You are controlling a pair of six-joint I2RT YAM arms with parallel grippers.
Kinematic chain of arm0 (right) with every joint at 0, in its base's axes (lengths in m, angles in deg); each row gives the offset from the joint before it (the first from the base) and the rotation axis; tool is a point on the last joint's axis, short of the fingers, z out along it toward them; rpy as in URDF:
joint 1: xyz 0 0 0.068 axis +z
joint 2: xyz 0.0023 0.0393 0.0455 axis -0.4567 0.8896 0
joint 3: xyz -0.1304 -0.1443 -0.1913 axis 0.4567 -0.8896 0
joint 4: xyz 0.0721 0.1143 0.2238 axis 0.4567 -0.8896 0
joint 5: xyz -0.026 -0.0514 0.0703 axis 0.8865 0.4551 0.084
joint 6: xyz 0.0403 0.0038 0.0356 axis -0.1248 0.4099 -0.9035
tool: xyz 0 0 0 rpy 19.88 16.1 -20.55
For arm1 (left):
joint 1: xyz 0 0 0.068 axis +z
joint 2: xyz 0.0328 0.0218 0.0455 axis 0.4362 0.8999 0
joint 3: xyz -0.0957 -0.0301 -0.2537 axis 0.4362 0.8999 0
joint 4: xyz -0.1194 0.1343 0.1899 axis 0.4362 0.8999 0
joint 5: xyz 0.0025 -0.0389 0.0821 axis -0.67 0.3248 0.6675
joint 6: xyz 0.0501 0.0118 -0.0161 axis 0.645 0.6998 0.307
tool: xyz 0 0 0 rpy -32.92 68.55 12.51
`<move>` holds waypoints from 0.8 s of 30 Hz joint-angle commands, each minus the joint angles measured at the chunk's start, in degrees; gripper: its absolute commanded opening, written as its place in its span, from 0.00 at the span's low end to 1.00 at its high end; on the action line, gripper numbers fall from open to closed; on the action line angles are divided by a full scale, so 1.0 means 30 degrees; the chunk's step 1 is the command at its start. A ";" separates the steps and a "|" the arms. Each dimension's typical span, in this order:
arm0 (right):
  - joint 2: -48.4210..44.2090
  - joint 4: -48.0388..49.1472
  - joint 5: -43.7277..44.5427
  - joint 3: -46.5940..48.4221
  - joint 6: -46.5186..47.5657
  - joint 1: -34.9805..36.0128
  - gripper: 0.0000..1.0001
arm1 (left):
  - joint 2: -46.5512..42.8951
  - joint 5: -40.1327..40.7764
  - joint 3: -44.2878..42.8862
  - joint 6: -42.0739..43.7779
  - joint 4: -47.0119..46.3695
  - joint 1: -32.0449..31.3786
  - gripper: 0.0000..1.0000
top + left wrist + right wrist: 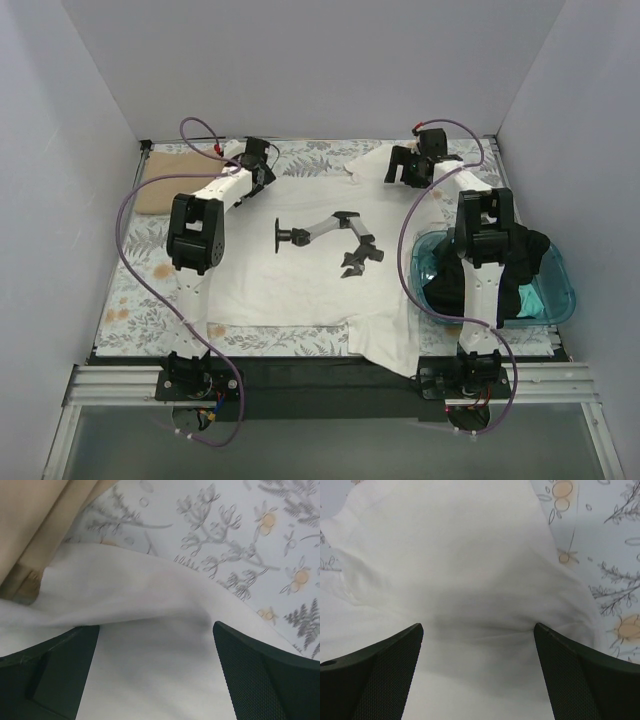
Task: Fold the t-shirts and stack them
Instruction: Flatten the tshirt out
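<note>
White t-shirt [290, 285] with a black robot-arm print [330, 240] lies spread on the flower-patterned tabletop [130, 310], with the left pincer [156, 630] and right pincer [478, 627] at its far corners.
The left pincer is low over the shirt's far left corner, its jaws wide apart, with a raised fold of white fabric lying between them unclamped; a tan folded cloth [160, 185] lies just beside that corner. The right pincer is at the far right corner by the sleeve, jaws equally wide over bunched white fabric; whether the fingertips press the cloth I cannot tell. The shirt's near right part is crumpled at the tabletop's near edge. A teal plastic tub [562, 298] holding dark garments [530, 250] stands right of the shirt, beside the right arm.
</note>
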 commanded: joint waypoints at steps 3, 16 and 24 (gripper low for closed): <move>0.3461 -0.3009 0.0281 0.4132 0.0272 -0.0795 0.98 | 0.3533 -0.2154 -0.4175 0.1633 0.0472 0.0922 0.98; 0.4901 -0.3068 -0.1360 0.8589 0.1032 -0.1148 0.98 | 0.3688 -0.5175 -0.5385 0.2721 -0.1431 0.1275 0.98; 0.0370 -0.3507 -0.1424 0.6545 0.2409 -0.0534 0.98 | -0.0786 -0.6461 -0.4273 0.2428 -0.1228 0.1188 0.98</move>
